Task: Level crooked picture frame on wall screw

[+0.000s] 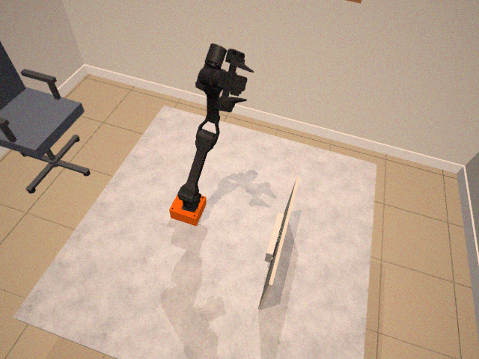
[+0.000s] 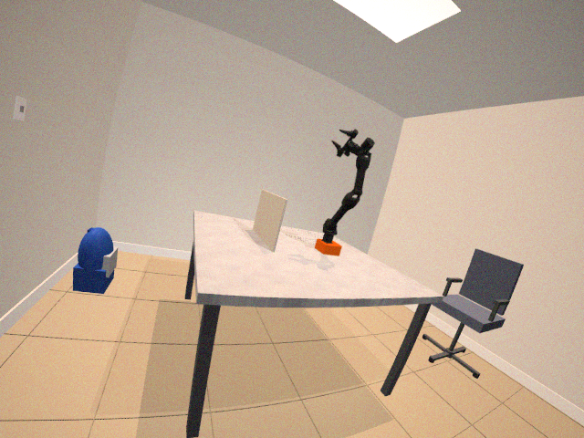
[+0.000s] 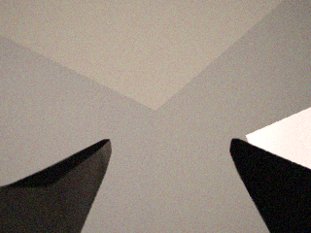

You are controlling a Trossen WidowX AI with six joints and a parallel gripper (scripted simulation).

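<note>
A pale upright panel (image 1: pixel 284 232) (image 2: pixel 269 219) stands on the table as the small wall. In the top view it is seen nearly edge-on, with the picture frame (image 1: pixel 274 235) as a light block on its side facing the arm. The exterior view shows only the panel's back, which hides the frame. Which side of the frame is higher, I cannot tell. The screw and notched strip are not visible. My gripper (image 1: pixel 249 85) (image 2: pixel 336 136) (image 3: pixel 169 145) is open and empty, raised high above the table, well clear of the frame and pointing away from it in the wrist view.
The arm's orange base (image 1: pixel 185 215) (image 2: pixel 325 247) sits on the pale table (image 1: pixel 328 232) (image 2: pixel 283 277), on the frame's side of the panel. An office chair (image 1: pixel 42 116) (image 2: pixel 466 311) and a blue object (image 2: pixel 95 249) stand on the floor. The wrist view shows walls, ceiling and a bright lamp (image 3: pixel 287 136).
</note>
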